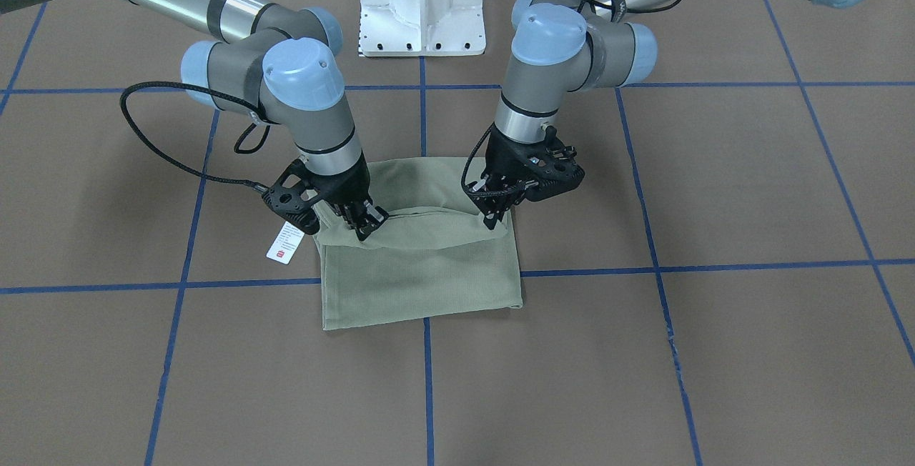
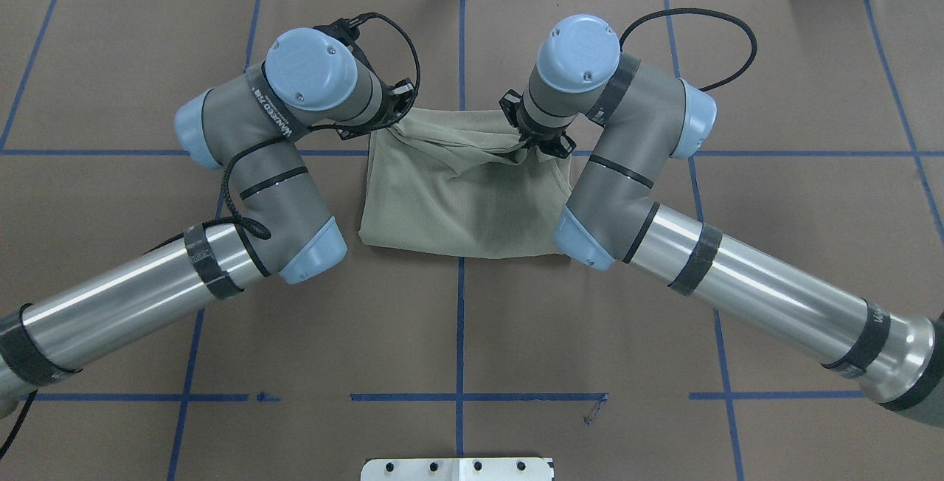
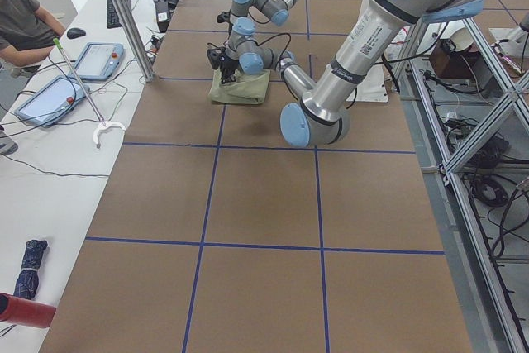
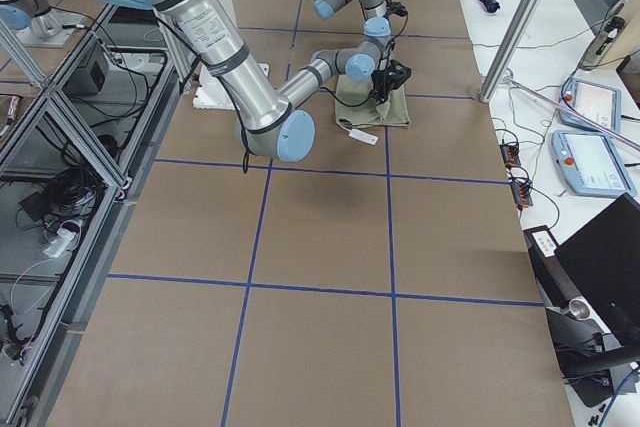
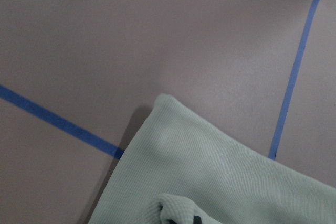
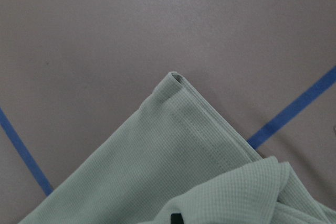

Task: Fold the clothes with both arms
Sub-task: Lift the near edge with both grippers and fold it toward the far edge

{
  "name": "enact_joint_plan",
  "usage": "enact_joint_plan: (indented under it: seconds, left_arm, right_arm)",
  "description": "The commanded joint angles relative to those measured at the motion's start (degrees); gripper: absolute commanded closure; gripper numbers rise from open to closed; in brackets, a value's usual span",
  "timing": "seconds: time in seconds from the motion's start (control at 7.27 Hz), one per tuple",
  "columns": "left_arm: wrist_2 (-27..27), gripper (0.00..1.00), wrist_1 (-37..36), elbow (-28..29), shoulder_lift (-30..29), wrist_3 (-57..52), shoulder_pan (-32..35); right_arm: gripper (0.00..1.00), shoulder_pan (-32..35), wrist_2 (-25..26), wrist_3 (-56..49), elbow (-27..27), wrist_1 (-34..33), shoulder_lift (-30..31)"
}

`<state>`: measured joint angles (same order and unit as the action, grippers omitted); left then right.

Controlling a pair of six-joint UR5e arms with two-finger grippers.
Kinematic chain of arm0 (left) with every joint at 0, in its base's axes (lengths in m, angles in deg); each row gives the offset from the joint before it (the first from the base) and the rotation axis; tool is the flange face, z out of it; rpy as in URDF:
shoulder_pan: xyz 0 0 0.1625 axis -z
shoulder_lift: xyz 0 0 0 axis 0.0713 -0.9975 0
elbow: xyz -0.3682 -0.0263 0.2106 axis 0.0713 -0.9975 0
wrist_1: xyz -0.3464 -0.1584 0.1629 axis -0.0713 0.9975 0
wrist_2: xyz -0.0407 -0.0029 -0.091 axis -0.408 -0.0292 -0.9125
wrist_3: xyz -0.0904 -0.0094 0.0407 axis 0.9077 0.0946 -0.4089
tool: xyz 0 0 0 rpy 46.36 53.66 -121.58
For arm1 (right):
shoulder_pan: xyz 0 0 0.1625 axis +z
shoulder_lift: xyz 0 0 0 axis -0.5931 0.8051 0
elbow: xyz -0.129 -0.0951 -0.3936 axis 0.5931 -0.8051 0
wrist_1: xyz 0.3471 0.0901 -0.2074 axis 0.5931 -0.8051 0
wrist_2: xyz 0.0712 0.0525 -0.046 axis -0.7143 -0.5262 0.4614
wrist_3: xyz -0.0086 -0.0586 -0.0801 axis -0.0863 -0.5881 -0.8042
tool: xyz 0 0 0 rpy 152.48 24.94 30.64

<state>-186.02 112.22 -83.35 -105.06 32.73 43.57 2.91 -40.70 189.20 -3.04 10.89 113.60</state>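
Front-facing exterior: shirt (image 1: 422,284) lies half-folded mid-table. I read both pincers as clamped on its lifted edge, right gripper (image 1: 364,225) beside the hang tag (image 1: 284,244), left gripper (image 1: 495,217) at the opposite corner, spread apart so the fold drops flat, I judge.

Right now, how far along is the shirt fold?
Not done yet: the shirt is already a compact rectangle, no sleeves showing. In hand: the left gripper and right gripper each pinch the top layer's edge, held about midway across. Left: lay it flat and release; the hang tag sticks out.
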Motion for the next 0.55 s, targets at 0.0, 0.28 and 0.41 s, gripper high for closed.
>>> enact_joint_plan:
  seconds: [0.0,0.28,0.41]
  left_arm:
    - [-0.1,0.0,0.7,4.3,-1.6,-6.7,5.9]
    - [-0.8,0.0,0.7,4.7,-1.7,-8.8,6.9]
    - [-5.6,0.0,1.0,4.5,-1.5,-9.7,7.6]
  right_arm:
    - [0.0,3.1,-0.1,-0.2,-3.1,1.4,-1.8]
    - [0.0,4.2,-0.2,-1.1,-4.9,1.4,-2.9]
    - [0.0,5.6,-2.2,-5.2,-4.8,1.2,-2.9]
